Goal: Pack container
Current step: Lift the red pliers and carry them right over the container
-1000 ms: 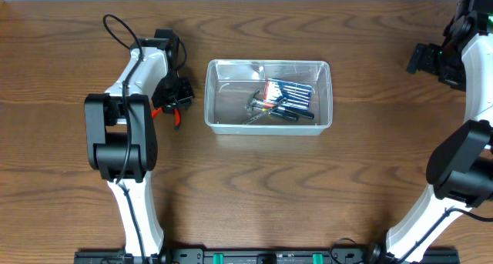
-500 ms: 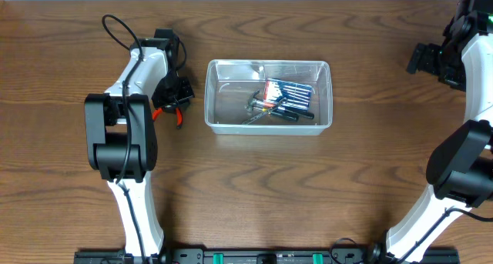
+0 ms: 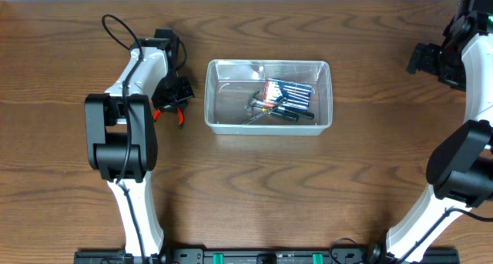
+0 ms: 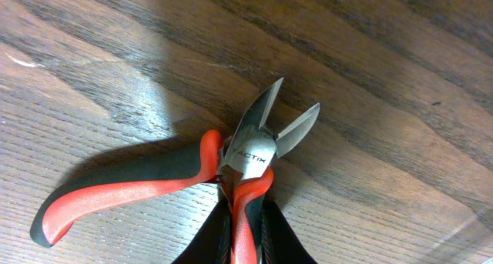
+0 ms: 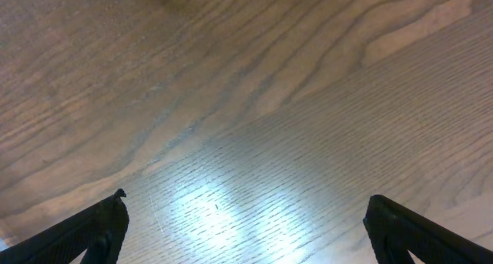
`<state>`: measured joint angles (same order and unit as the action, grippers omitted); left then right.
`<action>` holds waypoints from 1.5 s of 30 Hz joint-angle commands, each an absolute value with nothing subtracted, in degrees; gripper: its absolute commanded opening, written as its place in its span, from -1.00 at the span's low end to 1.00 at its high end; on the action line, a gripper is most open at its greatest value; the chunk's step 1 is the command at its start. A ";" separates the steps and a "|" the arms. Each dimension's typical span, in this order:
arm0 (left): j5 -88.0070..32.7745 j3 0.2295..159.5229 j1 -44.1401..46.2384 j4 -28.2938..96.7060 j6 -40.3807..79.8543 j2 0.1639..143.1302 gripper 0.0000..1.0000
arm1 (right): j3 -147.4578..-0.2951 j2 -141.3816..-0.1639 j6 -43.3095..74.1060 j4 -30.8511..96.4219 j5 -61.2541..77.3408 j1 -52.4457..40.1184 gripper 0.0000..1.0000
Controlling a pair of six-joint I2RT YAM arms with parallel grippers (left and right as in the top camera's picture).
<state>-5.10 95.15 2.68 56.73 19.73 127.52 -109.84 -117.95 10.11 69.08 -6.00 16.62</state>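
My left gripper [image 4: 245, 237] was clamped tight on one red handle of the side cutters [image 4: 258, 145], which lay on the wooden table [image 4: 370, 79] with blades parted and the other handle splayed out. Near them on the right stood the clear container [image 3: 208, 102], with a few tools [image 3: 281, 102] inside. Farthest off, my right gripper [image 5: 246, 218] hung with its jaws wide apart over the table's far corner.

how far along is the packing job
Done: a screwdriver case and a few small tools lie in the container. In hand: the left gripper is shut on one handle of the cutters, on the table outside it. Left: lifting them in. The right gripper is open, idle.
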 commanded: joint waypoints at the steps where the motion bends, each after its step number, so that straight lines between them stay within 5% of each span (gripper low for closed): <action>1: -3.31 95.09 2.52 56.82 20.27 128.49 -0.82 | -109.69 -118.06 10.87 68.95 -6.17 16.84 0.98; 28: -3.36 95.92 2.55 57.93 19.70 125.16 -0.88 | -109.69 -118.06 10.90 68.95 -6.17 16.84 0.98; 45: -3.36 95.92 2.61 55.11 16.49 106.45 -0.88 | -109.69 -118.06 10.87 68.95 -6.17 16.84 0.98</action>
